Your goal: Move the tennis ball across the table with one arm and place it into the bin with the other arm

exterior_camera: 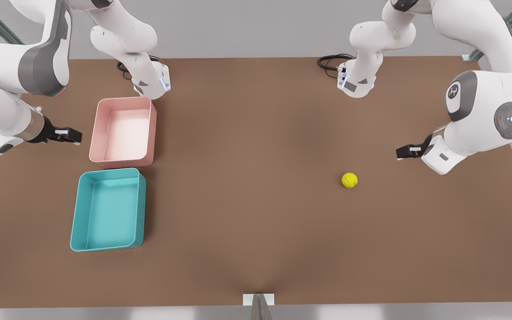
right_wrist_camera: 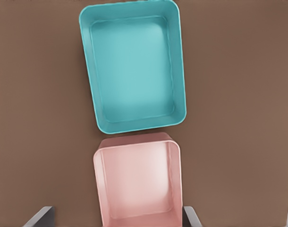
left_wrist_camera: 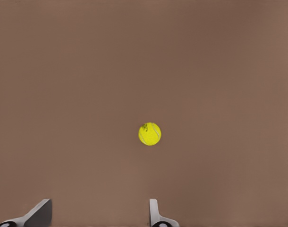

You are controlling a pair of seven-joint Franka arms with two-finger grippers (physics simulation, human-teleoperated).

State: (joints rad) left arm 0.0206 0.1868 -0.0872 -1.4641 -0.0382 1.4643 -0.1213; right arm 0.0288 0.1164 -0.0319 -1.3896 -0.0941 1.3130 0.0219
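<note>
Plainly, the tennis ball lies bare on the table toward its right edge, below the spread-fingered left gripper. Opposite, the right gripper, fingers apart and cut off, hangs beside the pink tray; the bin sits just clear of that tray.

From my station, both arms run off the front view's upper edges, so I cannot see their bases. The left gripper shows just its finger tips at the picture's edge, short of the tennis ball. The right gripper likewise shows two tips flanking the pink tray, whose near wall is cut off. The bench loses its front corners.
</note>
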